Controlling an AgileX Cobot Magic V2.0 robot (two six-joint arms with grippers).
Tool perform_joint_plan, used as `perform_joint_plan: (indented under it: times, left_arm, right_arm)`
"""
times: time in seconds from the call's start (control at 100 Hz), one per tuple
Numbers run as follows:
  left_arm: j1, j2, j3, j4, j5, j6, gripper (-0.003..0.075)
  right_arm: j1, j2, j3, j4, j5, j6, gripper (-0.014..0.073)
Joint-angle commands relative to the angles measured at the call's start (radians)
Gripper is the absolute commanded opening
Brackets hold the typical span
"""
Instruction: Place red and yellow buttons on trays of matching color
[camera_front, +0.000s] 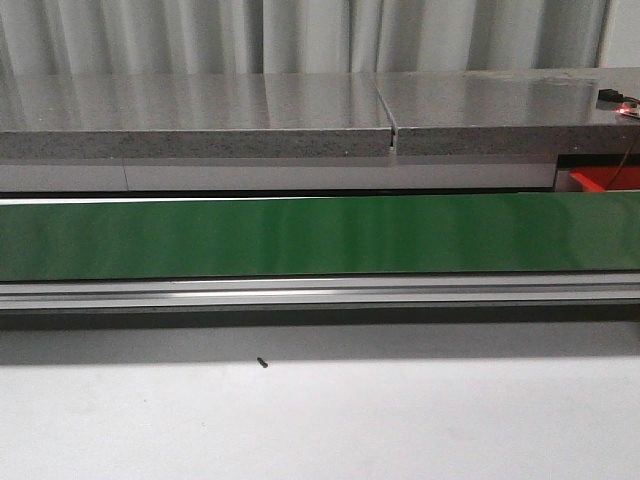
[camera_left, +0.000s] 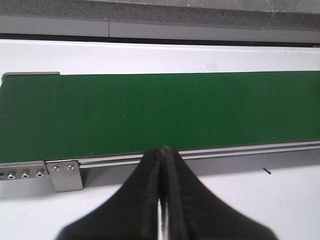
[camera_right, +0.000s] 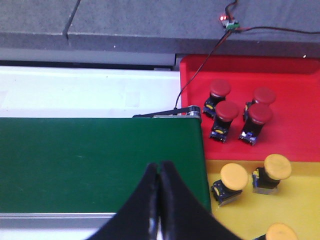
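In the right wrist view a red tray holds several red buttons, and a yellow tray beside it holds three yellow buttons. My right gripper is shut and empty above the end of the green conveyor belt, next to the trays. My left gripper is shut and empty over the near rail of the belt. The belt carries no button in any view. A corner of the red tray shows at the far right of the front view. Neither gripper shows in the front view.
A grey stone-look counter runs behind the belt. A small circuit board with a lit red LED and a black wire sits on it above the red tray. A small dark speck lies on the white table in front of the belt.
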Motion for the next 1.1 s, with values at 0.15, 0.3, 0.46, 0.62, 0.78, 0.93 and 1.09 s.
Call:
perform_joint_plan:
  times: [0.15, 0.3, 0.46, 0.62, 0.78, 0.93, 1.09]
  left_arm:
    - [-0.006, 0.003, -0.028, -0.004, -0.080, -0.005, -0.0020]
    - [-0.006, 0.003, -0.028, -0.004, -0.080, -0.005, -0.0020]
    - [-0.006, 0.003, -0.028, -0.004, -0.080, -0.005, -0.0020]
    - [-0.006, 0.003, -0.028, -0.004, -0.080, -0.005, -0.0020]
    - [-0.006, 0.003, -0.028, -0.004, -0.080, -0.005, -0.0020]
    - [-0.006, 0.003, -0.028, -0.004, -0.080, -0.005, -0.0020]
    - [-0.006, 0.003, -0.028, -0.004, -0.080, -0.005, -0.0020]
  right_arm:
    - [0.002, -0.083, -0.031, -0.033, -0.046, -0.007, -0.0092]
    - [0.002, -0.110, -0.031, -0.033, -0.048, -0.007, -0.0092]
    - [0.002, -0.151, 0.009, -0.032, -0.089, -0.007, -0.0092]
    - [0.002, -0.219, 0.102, -0.013, -0.204, -0.007, -0.0092]
    - [0.002, -0.290, 0.182, 0.006, -0.265, -0.007, -0.0092]
    - [0.002, -0.342, 0.257, 0.014, -0.317, -0.007, -0.0092]
    - [0.002, -0.388, 0.360, 0.041, -0.448, -0.007, -0.0092]
